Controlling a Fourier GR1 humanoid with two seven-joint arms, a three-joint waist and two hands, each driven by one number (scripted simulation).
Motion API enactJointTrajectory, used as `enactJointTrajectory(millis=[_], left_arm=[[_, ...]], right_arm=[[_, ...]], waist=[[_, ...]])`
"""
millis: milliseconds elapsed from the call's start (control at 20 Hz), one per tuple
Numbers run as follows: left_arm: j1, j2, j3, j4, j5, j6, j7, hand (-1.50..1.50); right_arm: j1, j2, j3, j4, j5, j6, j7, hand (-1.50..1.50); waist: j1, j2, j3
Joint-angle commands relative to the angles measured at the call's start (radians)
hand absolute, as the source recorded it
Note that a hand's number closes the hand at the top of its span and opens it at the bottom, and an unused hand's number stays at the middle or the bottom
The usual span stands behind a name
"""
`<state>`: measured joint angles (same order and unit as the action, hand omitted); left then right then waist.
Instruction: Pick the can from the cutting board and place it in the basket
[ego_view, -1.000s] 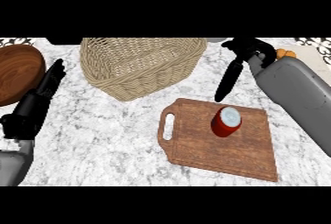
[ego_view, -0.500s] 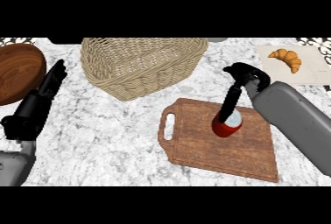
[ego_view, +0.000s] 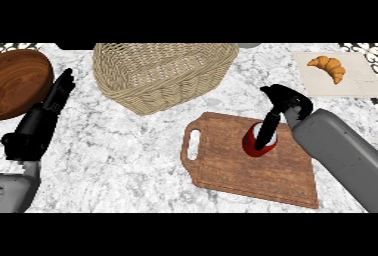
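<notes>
The can (ego_view: 257, 144) stands on the wooden cutting board (ego_view: 251, 172), in its upper middle part, and it is red with a light top. The right hand (ego_view: 284, 102) comes from the right side of the view and hangs over the can. Its fingers (ego_view: 267, 131) are stretched straight down and lie across the top of the can, so they cover a part of it. They are not curled around the can, so the hand is open; I cannot tell if the fingers really touch the can or are only just above it.

The cutting board lies on the marble surface (ego_view: 125, 150), with its handle slot toward the left. The woven basket (ego_view: 159, 75) stands behind the board, to the upper left, well apart from the can.

The left hand (ego_view: 46, 112) rests near the left edge of the view, with the fingers straight and pointing up, open and holding nothing. Just beside it there is a brown wooden bowl (ego_view: 21, 82). In the upper right corner a croissant (ego_view: 329, 67) lies on a light plate (ego_view: 362, 80).
</notes>
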<state>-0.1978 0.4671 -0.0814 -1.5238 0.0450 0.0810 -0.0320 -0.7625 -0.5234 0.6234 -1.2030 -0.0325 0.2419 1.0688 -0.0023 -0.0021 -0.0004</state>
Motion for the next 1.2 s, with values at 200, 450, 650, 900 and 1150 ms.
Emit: enactJointTrajectory(millis=[200, 450, 650, 900, 1150], left_arm=[[0.017, -0.041, 0.004, -0.020, -0.037, -0.015, 0.010, 0.00], [0.011, -0.049, 0.038, -0.021, -0.039, -0.036, 0.025, 0.00], [0.017, -0.049, 0.059, -0.032, -0.039, -0.070, 0.006, 0.00], [0.022, -0.088, 0.049, 0.010, -0.085, -0.043, -0.030, 0.00], [0.052, -0.053, 0.102, -0.033, -0.032, -0.127, -0.025, 0.00]], right_arm=[[0.025, 0.086, -0.020, 0.004, 0.124, 0.003, 0.120, -1.50], [0.158, 0.071, -0.061, -0.117, 0.157, -0.015, 0.116, -1.50], [0.154, 0.116, -0.081, -0.036, 0.219, -0.013, 0.052, -1.50], [0.170, 0.117, -0.097, -0.055, 0.221, 0.037, 0.085, -1.50], [0.252, 0.163, -0.092, -0.077, 0.291, -0.017, 0.084, -1.50]], waist=[[0.007, 0.001, 0.000], [0.000, 0.000, 0.000], [0.005, 0.002, 0.000], [0.003, 0.002, 0.000], [0.003, 0.001, 0.000]])
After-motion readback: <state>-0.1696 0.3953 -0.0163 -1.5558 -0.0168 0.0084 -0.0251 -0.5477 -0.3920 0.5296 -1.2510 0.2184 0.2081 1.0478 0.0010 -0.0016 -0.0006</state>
